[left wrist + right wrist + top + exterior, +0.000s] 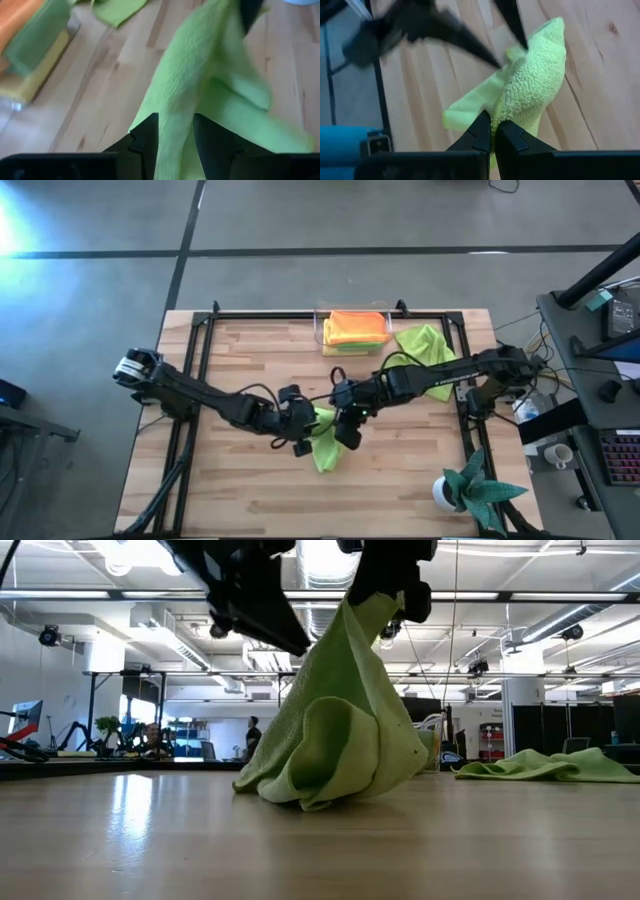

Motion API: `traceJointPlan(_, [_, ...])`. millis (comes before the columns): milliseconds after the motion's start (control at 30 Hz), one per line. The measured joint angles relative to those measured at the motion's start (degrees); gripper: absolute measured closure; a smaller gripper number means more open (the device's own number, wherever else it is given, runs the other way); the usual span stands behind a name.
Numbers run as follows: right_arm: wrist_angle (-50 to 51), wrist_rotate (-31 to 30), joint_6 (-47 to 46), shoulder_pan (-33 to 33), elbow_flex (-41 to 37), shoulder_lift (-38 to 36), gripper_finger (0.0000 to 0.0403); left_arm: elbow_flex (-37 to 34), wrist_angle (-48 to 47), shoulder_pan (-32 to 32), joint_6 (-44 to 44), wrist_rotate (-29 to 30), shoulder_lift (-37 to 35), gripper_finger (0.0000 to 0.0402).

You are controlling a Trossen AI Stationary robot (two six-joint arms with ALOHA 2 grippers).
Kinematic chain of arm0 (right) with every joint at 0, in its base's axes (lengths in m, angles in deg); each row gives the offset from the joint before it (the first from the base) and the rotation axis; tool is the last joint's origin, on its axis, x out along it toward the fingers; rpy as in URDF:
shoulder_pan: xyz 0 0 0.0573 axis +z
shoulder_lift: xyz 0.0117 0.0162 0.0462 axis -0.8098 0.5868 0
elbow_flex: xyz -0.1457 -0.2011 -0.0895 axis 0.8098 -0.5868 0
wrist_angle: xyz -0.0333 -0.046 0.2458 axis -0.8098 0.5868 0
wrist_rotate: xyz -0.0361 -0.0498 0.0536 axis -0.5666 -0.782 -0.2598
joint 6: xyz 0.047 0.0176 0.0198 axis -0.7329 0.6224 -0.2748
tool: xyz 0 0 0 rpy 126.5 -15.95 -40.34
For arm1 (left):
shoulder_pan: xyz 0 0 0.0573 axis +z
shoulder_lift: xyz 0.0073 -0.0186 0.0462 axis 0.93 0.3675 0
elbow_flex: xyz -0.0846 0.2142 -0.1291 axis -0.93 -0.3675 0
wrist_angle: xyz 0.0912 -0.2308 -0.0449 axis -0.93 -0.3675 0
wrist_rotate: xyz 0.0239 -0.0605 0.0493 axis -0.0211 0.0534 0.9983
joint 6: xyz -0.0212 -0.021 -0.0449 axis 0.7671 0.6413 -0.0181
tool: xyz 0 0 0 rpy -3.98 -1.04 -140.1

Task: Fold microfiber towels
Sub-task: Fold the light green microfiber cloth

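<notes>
A lime green microfiber towel (326,452) hangs bunched between my two grippers at the table's middle. Its lower folds (320,775) rest on the wood. My left gripper (304,436) is part open near it on the left, and my right gripper (348,432) is shut on it from the right. A second lime green towel (425,345) lies crumpled at the far right. Orange, yellow and green towels lie stacked in the clear bin (355,330). My left gripper's two fingers are apart, not yet pinching the towel (175,125). The towel runs away from the fingers, slanting down to the table. My right gripper pinches the towel's raised top (512,112) between its two closed fingers (482,132), coming from above. The towel hangs below it like a tent (350,690), with its lower part on the table.
The clear bin stands at the table's far edge, middle. A teal spiky plant in a white pot (470,490) stands at the near right corner. Bare wood lies to the near left (220,480). A person (252,735) stands far off in the room.
</notes>
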Motion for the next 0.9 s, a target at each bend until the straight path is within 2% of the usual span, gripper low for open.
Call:
traceJointPlan(200, [-0.13, 0.21, -2.77, -1.01, 0.48, 0.08, 0.0394, 3.61, -0.25, -0.64, -2.39, 0.09, 1.80, 0.0295])
traceJointPlan(467, [-0.49, 0.68, -6.76, -2.46, 0.51, 0.08, 0.0394, 5.18, -0.13, -0.90, -3.56, 3.32, 1.52, 0.0295])
traceJointPlan(633, [-3.85, 3.27, -7.83, -2.63, 0.51, 0.08, 0.0394, 5.05, -1.12, -0.90, -3.96, 6.36, 1.85, 0.0295])
traceJointPlan(900, [-5.32, 3.46, -8.53, -2.63, 1.30, 0.08, 0.0394, 5.09, -1.79, -0.98, -3.97, 13.30, 2.61, 0.0295])
